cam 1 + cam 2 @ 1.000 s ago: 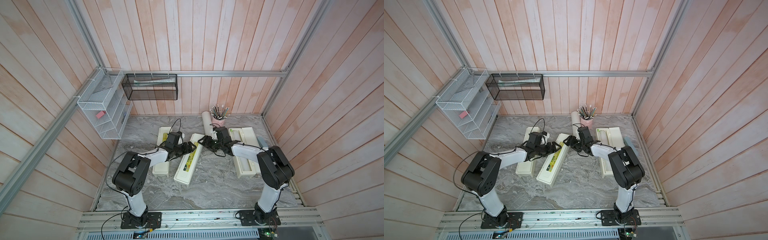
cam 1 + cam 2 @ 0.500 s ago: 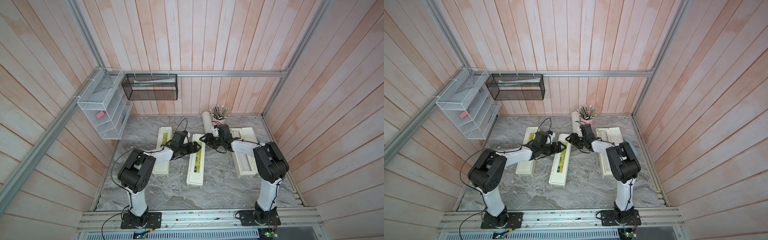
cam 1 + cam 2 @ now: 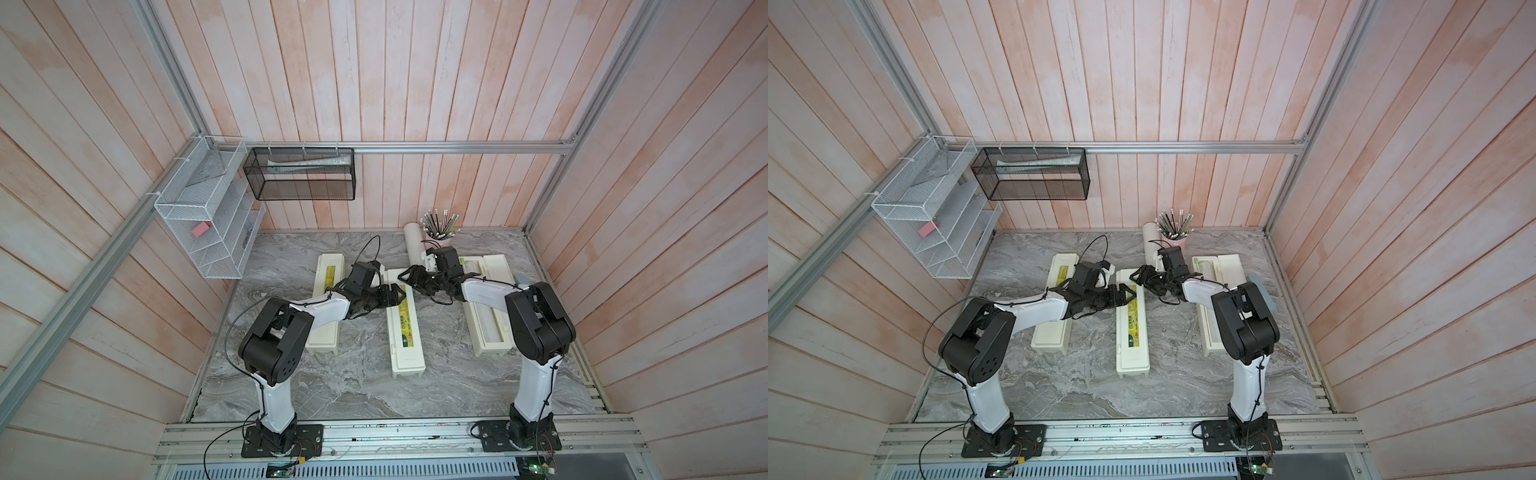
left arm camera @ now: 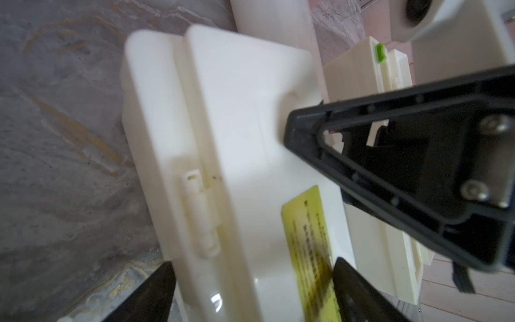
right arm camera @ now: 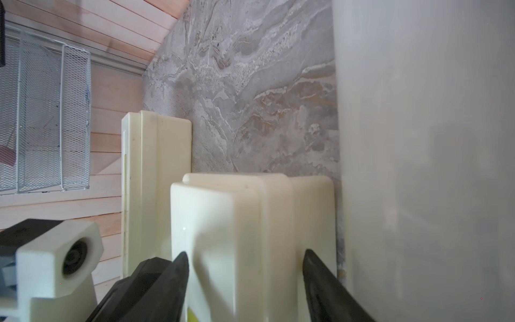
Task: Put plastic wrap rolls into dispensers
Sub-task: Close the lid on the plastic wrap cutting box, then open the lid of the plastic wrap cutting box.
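Three cream dispensers lie side by side on the marble top. The left dispenser is closed. The middle dispenser is closed too, its yellow-green label up. The right dispenser lies open. My left gripper spans the middle dispenser across its width, jaws wide, a finger against each side. My right gripper is open over that box's far end. A white plastic wrap roll lies behind it.
A pink pencil cup stands at the back beside the roll. A white wire rack and a black mesh basket hang on the walls. A grey-blue object lies by the right edge, partly behind my right arm.
The middle dispenser has swung from a diagonal to parallel with the other two. Both grippers moved only a little, as did its far end.
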Tool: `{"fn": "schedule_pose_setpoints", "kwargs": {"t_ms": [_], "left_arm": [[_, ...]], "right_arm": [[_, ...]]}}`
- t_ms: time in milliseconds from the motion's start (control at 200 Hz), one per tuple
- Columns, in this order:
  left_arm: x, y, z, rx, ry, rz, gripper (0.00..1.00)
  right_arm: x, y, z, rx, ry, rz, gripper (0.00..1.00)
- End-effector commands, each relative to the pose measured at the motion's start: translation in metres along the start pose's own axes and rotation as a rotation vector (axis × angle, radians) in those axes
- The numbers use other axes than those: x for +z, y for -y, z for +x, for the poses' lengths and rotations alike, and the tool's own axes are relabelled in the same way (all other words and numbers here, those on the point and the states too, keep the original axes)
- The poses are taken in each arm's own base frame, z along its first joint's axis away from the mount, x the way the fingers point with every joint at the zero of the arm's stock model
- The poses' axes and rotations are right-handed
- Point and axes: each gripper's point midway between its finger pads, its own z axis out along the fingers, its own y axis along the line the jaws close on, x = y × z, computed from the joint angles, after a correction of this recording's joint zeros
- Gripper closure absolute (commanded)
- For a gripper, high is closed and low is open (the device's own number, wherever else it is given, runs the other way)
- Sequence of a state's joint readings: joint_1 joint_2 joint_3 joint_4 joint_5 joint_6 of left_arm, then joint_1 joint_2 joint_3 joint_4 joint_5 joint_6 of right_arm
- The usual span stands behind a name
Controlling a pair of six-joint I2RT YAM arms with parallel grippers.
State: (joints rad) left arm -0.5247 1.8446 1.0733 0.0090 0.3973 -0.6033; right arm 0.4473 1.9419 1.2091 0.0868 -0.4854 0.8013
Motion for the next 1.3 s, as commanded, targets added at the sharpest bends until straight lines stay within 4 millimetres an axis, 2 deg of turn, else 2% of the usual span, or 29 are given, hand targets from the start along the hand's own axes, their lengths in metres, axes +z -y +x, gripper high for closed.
{"fn": "schedule_pose_setpoints", "kwargs": {"t_ms": [0,105,195,330,490,695,920,1110,1295], "left_arm": [[-0.015,-0.046,0.050,-0.072,-0.148,-0.168,0.11],[-0.039,-0.027,0.026,-0.046,-0.083,-0.127,0.10],[-0.057,-0.013,0.016,-0.013,-0.049,-0.101,0.10],[-0.074,-0.017,0.018,0.011,-0.034,-0.148,0.10],[-0.075,-0.028,0.035,-0.010,-0.054,-0.165,0.10],[-0.063,-0.035,0.058,-0.034,-0.081,-0.145,0.11],[-0.054,-0.022,0.067,-0.012,-0.087,-0.121,0.11],[-0.050,-0.024,0.076,-0.019,-0.100,-0.125,0.11],[-0.060,-0.022,0.072,-0.013,-0.060,-0.129,0.11]], "right_arm": [[-0.024,-0.015,0.012,-0.055,-0.013,0.026,0.28],[-0.048,-0.033,0.010,-0.104,0.020,0.002,0.18],[-0.064,-0.045,0.014,-0.134,0.031,-0.031,0.11],[-0.079,-0.050,0.030,-0.137,0.008,-0.064,0.08],[-0.088,-0.047,0.054,-0.139,-0.023,-0.087,0.08],[-0.088,-0.039,0.082,-0.125,-0.067,-0.104,0.08],[-0.083,-0.041,0.108,-0.135,-0.114,-0.102,0.08],[-0.081,-0.039,0.122,-0.129,-0.133,-0.106,0.08],[-0.080,-0.036,0.128,-0.129,-0.145,-0.098,0.08]]}}
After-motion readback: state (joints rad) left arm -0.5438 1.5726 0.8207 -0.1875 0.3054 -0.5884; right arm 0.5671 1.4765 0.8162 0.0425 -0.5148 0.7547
